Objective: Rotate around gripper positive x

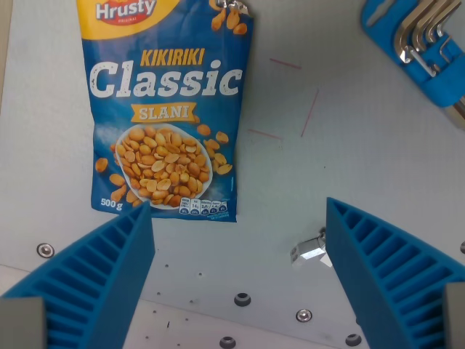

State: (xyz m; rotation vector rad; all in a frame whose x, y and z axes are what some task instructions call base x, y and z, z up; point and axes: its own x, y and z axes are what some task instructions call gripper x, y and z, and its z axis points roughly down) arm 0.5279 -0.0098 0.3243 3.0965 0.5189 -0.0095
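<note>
My gripper (240, 211) is open and empty; its two blue ribbed fingers (94, 280) rise from the bottom corners of the wrist view, far apart. A blue bag of peanuts (167, 102), printed "Kikiriki Classic Slani", lies flat on the white table beyond the left finger, its lower edge just past that fingertip. Nothing lies between the fingertips but bare table and a small shiny metal piece.
A blue holder with metal hex keys (421, 43) lies at the top right. A small shiny metal piece (311, 249) sits by the right finger. Thin red marks (309, 113) are drawn on the table. Several screw holes (242, 299) line the near edge.
</note>
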